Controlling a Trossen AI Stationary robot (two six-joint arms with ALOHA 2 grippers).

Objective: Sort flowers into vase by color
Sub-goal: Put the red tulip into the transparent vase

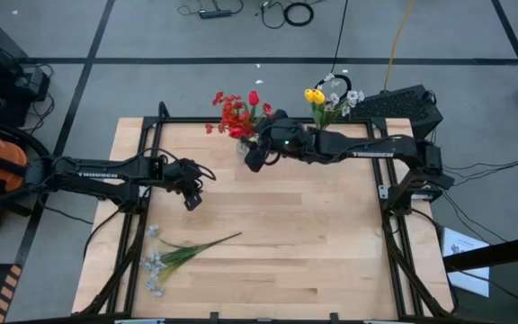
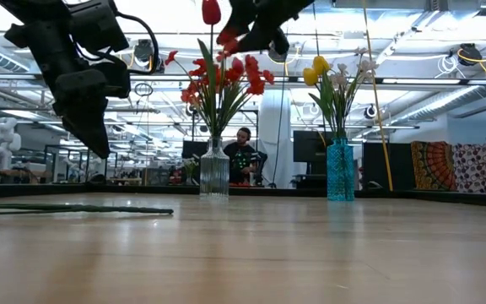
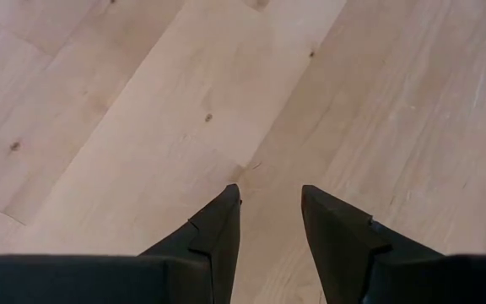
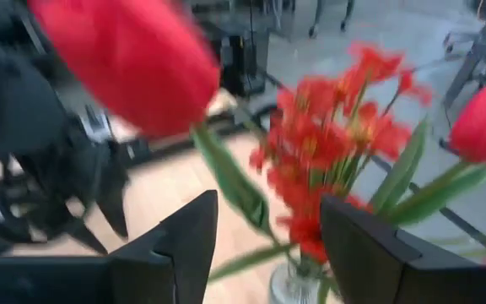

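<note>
Reds, yellows and pale greys on light wood

Bright red artificial blooms on green stems (image 1: 236, 112) fill a clear ribbed glass vase (image 2: 214, 173) at the far edge of the pale blond wooden tabletop (image 1: 304, 243); yellow tulips with whitish sprays (image 1: 326, 101) stand in a patterned turquoise vase (image 2: 340, 171) beside it; white-grey blossom sprays on green stems (image 1: 174, 256) lie near the left front corner.

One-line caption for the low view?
Right hand open above red flowers in clear vase; yellow and white ones in blue vase.
</note>
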